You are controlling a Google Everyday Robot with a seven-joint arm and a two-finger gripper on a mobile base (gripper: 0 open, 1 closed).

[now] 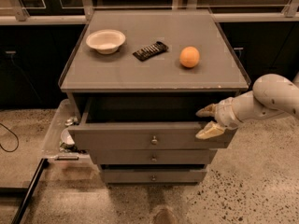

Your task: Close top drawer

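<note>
Got a grey cabinet [154, 71] smack in the middle of things. Can see the top drawer [117, 136] sticking partway out of the cabinet's front, right under the cabinet's top surface, with a dark gap showing behind the long front panel. Not closed yet, basically. Spotted a small round knob [153, 139] at the centre of that panel.

Reaching in from the cabinet's right side: a white arm [268, 97], ending in the gripper [200, 123] at the right end of the drawer front. Looks released, with fingers [209, 131] spread well apart, the upper one over the open gap just below the cabinet's top, the lower one in front of the panel's face. Can't tell for sure about actual contact with the panel.

Lower down the cabinet's front: a middle drawer front [135, 157] and a bottom drawer front [131, 176], both shorter, both pushed in, each with a similar knob.

Up on the cabinet's top: a white bowl [105, 40] toward the back left, a flat black ribbed thing [150, 51] near the middle, and an orange [189, 57] toward the right. All three sitting apart from each other.

Tucked against the cabinet's left side, down by the floor: a clear plastic tray [52, 136] holding some small bits, too murky to name. Further left of the cabinet, a black cable [7, 141] lying on the speckled floor.
</note>
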